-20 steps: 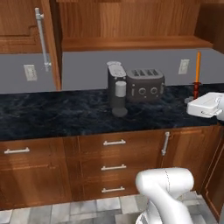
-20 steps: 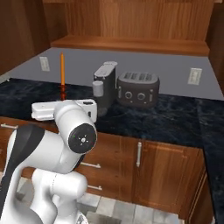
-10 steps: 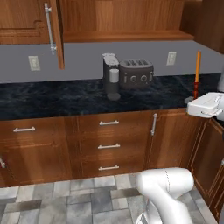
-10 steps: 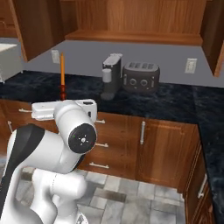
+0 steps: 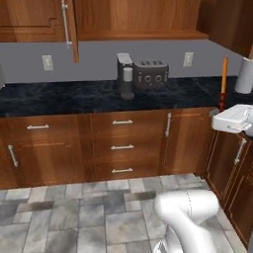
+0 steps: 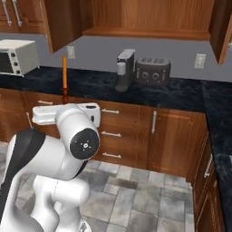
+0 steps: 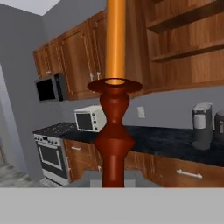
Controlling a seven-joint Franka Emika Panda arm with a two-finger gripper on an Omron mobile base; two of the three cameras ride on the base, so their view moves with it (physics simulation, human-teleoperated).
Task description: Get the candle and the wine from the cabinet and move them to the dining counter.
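Note:
The candle (image 7: pixel 114 109), a thin orange taper in a dark red holder, stands upright close in front of the hand camera. My gripper (image 7: pixel 113 183) is shut on the base of that holder. From the left base view the candle (image 5: pixel 224 74) rises above the white hand at my gripper (image 5: pixel 221 109), at the right edge. In the right base view the candle (image 6: pixel 64 72) rises from my gripper (image 6: pixel 65 103) at the left. The cabinet (image 5: pixel 138 20) hangs above the counter with a door (image 5: pixel 69 24) swung open. The wine and the dining counter are out of view.
A coffee machine (image 5: pixel 125 74) and a toaster (image 5: pixel 150 73) stand on the black countertop (image 5: pixel 74 96) over wooden drawers (image 5: pixel 122 147). A microwave (image 6: pixel 16 56) sits further left, and a stove (image 7: pixel 52 153) beyond it. Grey tiled floor (image 5: pixel 99 207) lies between me and the cupboards.
The whole picture has shifted: the base has backed away from the counter and more floor shows. The candle stays upright in the shut gripper.

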